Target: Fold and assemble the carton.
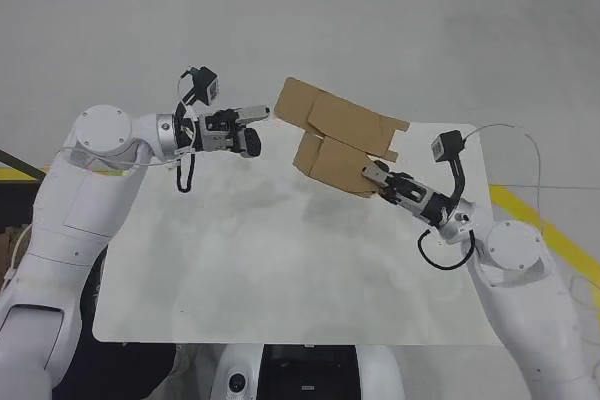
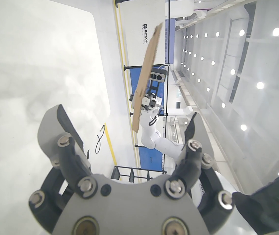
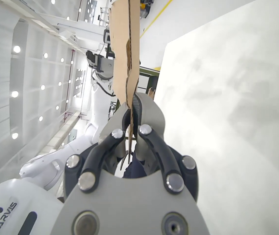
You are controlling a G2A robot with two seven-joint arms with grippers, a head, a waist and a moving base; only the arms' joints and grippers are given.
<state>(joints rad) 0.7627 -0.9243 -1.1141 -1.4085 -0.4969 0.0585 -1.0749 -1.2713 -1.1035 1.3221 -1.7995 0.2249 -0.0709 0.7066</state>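
Count: one carton (image 1: 340,135), one table (image 1: 280,260), two arms, each with one pincer.
Carton: a flat, unassembled brown corrugated blank with notched flaps. It hangs in the air, clear of the table, over the far right part of the table. Its far end reaches out past the table's far edge. Both wrist views show it nearly edge-on.
Right pincer (image 1: 370,172): clenched on the carton. The two fingers are pressed together, with the cardboard's near edge pinched between the pads and a strip of board running down between the linkage bars.
Right arm: comes in from the table's right side, with the forearm angled across the far right corner toward the far middle. The wrist is turned so that the board lies roughly flat relative to the table.
Left pincer (image 1: 260,115): released and spread wide, with nothing between the fingers. It sits just beyond the table's far edge, near the carton's far corner but apart from it; the left wrist view shows open space between.
Left arm: the shoulder is off the table's near left corner. The forearm is stretched along the far edge toward the middle, and the pincer points at the carton.
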